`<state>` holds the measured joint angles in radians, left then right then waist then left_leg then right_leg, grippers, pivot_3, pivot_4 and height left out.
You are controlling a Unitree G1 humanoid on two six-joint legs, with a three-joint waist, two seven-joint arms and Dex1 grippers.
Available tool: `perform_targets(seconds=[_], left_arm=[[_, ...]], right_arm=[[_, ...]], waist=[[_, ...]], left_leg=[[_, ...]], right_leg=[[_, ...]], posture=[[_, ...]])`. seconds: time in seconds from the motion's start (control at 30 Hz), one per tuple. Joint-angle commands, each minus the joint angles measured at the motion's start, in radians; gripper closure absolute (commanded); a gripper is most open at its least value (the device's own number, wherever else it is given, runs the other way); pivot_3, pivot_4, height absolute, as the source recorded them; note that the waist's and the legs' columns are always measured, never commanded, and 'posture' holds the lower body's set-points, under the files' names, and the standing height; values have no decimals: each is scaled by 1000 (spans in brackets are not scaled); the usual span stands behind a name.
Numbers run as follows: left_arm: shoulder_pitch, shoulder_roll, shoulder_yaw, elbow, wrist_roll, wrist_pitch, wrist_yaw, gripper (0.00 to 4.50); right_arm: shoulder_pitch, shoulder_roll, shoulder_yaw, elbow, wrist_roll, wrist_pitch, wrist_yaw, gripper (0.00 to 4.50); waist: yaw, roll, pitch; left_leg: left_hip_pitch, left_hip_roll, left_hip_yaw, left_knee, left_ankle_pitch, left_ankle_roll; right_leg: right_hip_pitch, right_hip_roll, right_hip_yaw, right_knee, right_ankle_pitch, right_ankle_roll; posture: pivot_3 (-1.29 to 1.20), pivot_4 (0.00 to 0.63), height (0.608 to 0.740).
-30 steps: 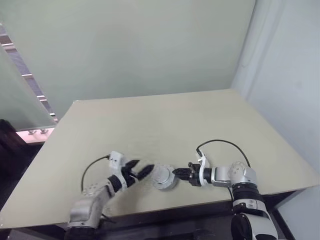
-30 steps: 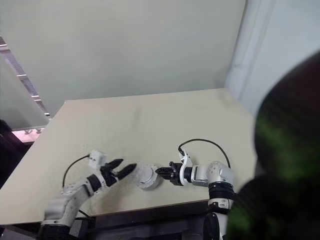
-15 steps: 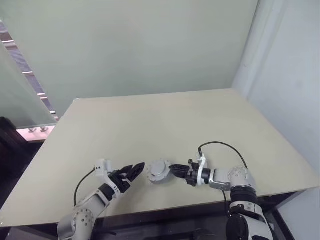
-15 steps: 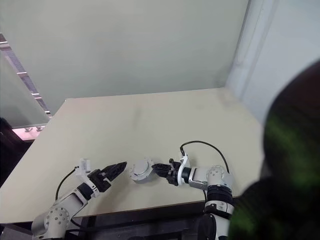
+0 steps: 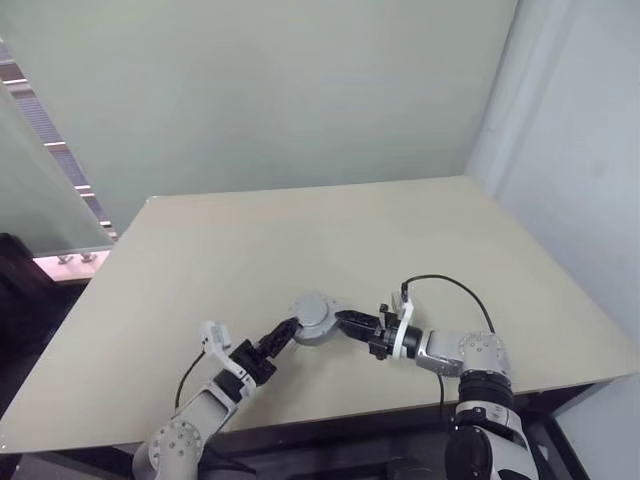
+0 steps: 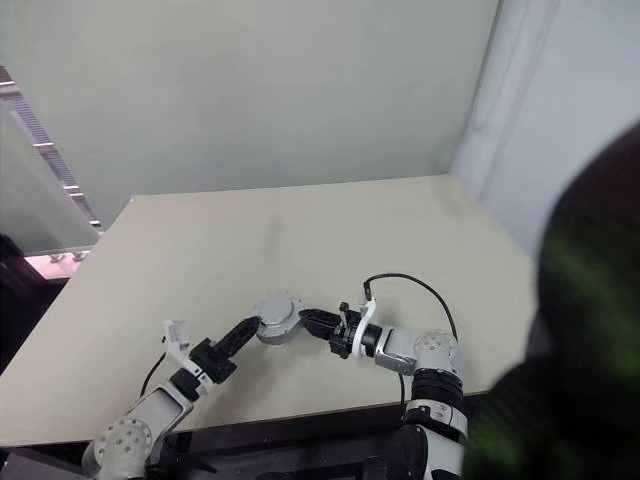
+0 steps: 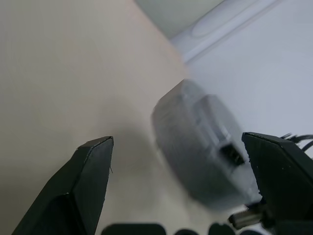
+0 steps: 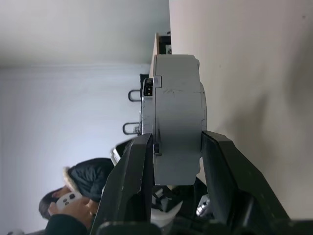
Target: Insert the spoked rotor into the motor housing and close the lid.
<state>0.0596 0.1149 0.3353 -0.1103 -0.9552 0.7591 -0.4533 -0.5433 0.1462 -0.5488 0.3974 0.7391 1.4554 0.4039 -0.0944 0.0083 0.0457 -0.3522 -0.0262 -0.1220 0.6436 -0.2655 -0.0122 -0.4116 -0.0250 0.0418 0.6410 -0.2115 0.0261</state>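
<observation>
Above the table (image 5: 300, 230), near its front edge: housing (image 5: 313, 317), lid on, pinched across its thickness by right gripper (image 5: 345, 322). Left gripper (image 5: 285, 331) spread wide, jaws alongside, nothing held. Recommended: housing kept steady until left jaws are centred.

We find no legible text, label, brand, number or sign on any surface in these views
</observation>
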Motion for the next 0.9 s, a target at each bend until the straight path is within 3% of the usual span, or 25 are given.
perform_targets(seconds=[0.03,0.23,0.5,0.8,0.9], left_arm=[[-37,-26,4,-9,-57,6,10,0],[-65,-56,-33,25,-70,37,10,0],[-80,-77,-9,56,-101,33,32,2027],[-88,-98,14,68,-120,-19,50,2167],[-107,-117,45,81,-125,-72,68,2228]], right_arm=[[-35,13,17,-59,67,12,12,3286],[-23,14,33,-74,75,16,3,3286],[-6,9,49,-97,76,11,-2,3286],[18,-8,125,-127,56,-71,27,3286],[35,-40,203,-155,39,-123,71,2274]], waist=[[0,0,0],[0,0,0],[0,0,0],[0,0,0],[0,0,0]], left_leg=[[0,0,0,0,0,0],[0,0,0,0,0,0],[-2,0,0,0,0,0],[-5,0,0,1,0,0],[-5,-1,0,1,0,0]], right_leg=[[0,0,0,0,0,0],[0,0,0,0,0,0],[-1,0,0,0,0,0],[-3,1,1,0,0,0],[-3,0,1,0,0,0]], posture=[[0,0,740],[0,0,740],[0,0,740],[0,0,740],[0,0,740]])
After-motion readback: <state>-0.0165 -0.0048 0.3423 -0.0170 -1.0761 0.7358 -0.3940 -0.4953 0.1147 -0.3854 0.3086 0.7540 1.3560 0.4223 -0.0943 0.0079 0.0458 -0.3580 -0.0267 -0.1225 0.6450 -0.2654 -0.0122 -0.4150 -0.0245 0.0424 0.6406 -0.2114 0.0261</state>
